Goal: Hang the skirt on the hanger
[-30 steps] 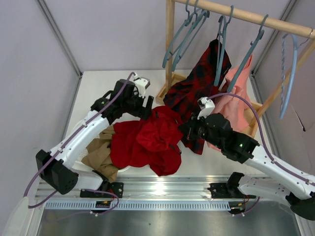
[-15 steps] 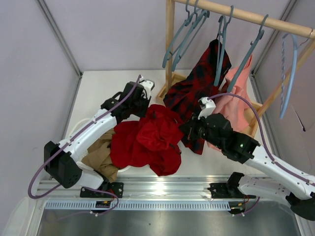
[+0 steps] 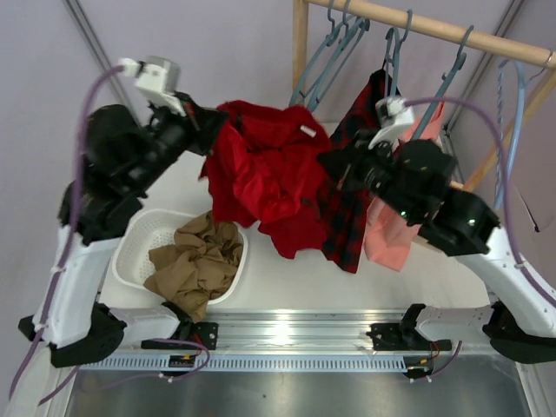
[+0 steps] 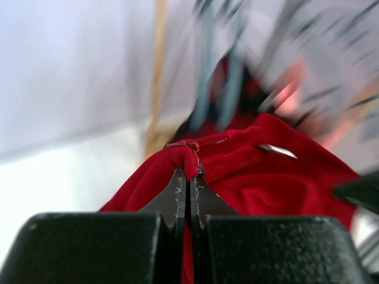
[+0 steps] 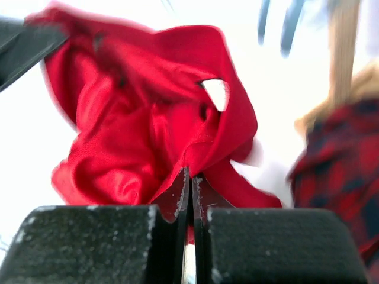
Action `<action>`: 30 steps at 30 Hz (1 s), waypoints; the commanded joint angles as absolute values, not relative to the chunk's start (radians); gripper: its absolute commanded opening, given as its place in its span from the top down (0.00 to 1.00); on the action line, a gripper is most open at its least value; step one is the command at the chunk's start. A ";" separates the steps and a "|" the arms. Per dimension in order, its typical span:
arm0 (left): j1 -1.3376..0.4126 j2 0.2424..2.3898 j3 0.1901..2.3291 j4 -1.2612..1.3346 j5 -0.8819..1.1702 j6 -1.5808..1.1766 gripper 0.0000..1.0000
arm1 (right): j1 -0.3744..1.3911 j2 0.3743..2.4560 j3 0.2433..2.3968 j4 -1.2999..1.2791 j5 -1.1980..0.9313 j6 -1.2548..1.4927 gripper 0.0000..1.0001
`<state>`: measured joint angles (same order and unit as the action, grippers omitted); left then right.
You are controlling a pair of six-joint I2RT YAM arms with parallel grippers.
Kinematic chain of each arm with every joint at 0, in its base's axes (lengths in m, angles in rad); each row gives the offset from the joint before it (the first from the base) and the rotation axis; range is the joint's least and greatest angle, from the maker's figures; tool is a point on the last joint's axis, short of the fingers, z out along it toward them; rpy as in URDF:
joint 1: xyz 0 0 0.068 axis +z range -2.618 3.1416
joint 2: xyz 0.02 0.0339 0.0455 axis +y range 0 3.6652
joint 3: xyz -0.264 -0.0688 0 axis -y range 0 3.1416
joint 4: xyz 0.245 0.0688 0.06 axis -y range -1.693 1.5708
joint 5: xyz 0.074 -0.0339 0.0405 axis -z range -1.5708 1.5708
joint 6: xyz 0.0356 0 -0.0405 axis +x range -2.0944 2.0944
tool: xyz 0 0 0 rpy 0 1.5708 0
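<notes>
The bright-red skirt [image 3: 269, 174] hangs bunched in the air between my two arms, well above the table. My left gripper [image 3: 211, 129] is shut on its upper left edge; in the left wrist view the fingertips [image 4: 190, 174] pinch a fold of the skirt [image 4: 266, 183] near a zip. My right gripper [image 3: 335, 170] is shut on the cloth's right side, and the right wrist view shows its tips [image 5: 190, 177] pinching the skirt [image 5: 136, 118]. Empty grey-blue hangers [image 3: 323, 65] hang on the rail just behind the skirt.
A white basket [image 3: 139, 248] holds a tan-brown garment [image 3: 195, 261] at the front left. On the wooden rail [image 3: 434, 30] hang a red-and-black plaid garment [image 3: 352, 208], a pink garment [image 3: 391, 226] and a paler blue hanger [image 3: 512, 130]. The rack's post [image 3: 301, 52] stands behind.
My left gripper has closed on the skirt. Both arms have risen sharply, lifting the skirt off the table toward the rail and uncovering the basket with the tan garment.
</notes>
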<state>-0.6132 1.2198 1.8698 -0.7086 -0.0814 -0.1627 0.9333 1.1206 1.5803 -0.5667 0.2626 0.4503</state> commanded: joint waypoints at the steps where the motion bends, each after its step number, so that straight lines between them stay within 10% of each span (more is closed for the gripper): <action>1: -0.653 1.244 2.034 -0.646 0.096 -0.264 1.00 | 0.934 1.150 1.901 -0.630 0.401 0.309 1.00; 10: -0.957 1.419 2.272 -0.746 -0.149 -0.187 1.00 | 0.934 1.033 1.972 -0.782 0.534 0.310 1.00; 27: -0.827 1.112 1.149 -0.561 -0.133 -0.498 1.00 | 0.934 0.609 1.071 -0.790 0.360 0.742 1.00; 30: -0.825 1.098 1.082 -0.598 -0.135 -0.508 0.85 | 0.936 0.650 1.034 -0.821 0.376 0.772 1.00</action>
